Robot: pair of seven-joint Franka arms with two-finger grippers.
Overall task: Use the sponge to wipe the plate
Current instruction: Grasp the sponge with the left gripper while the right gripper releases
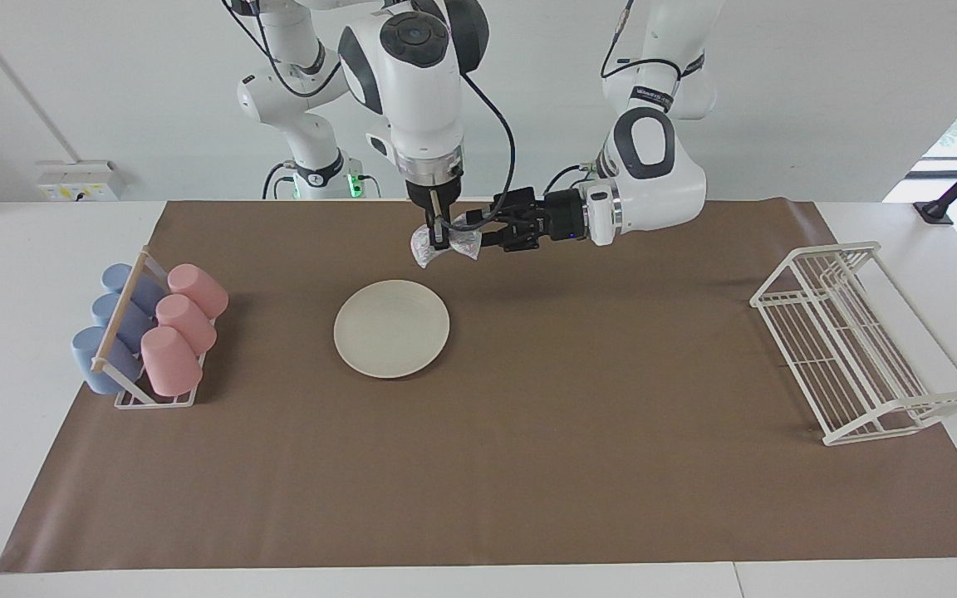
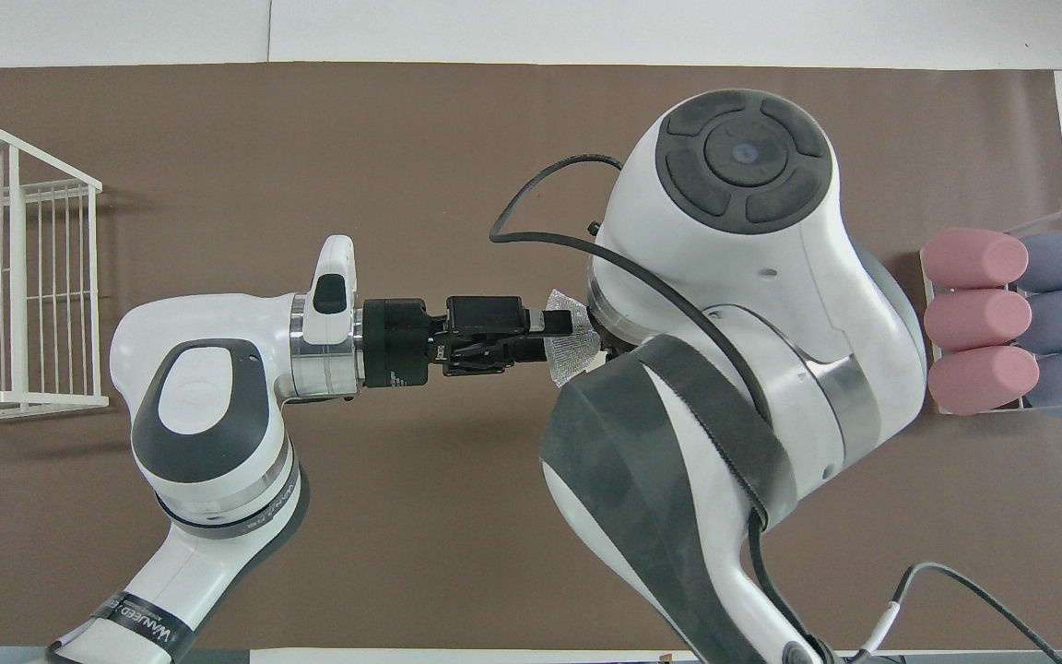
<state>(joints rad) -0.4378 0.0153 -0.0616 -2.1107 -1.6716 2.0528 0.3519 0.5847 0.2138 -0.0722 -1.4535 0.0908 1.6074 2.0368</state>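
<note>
The cream-white plate [image 1: 391,328] lies flat on the brown mat [image 1: 528,432]; in the overhead view the right arm covers it. My right gripper [image 1: 439,241] points straight down above the mat, just off the plate's robot-side rim, and is shut on the silvery mesh sponge [image 1: 447,243], which hangs from it. In the overhead view only one corner of the sponge [image 2: 575,349] shows, and the right gripper is hidden under its own arm. My left gripper [image 1: 478,234] lies level and reaches the sponge's edge from the side [image 2: 557,337].
A rack of pink and blue cups [image 1: 150,332] stands at the right arm's end of the mat. A white wire dish rack [image 1: 852,340] stands at the left arm's end. Bare mat stretches farther from the robots than the plate.
</note>
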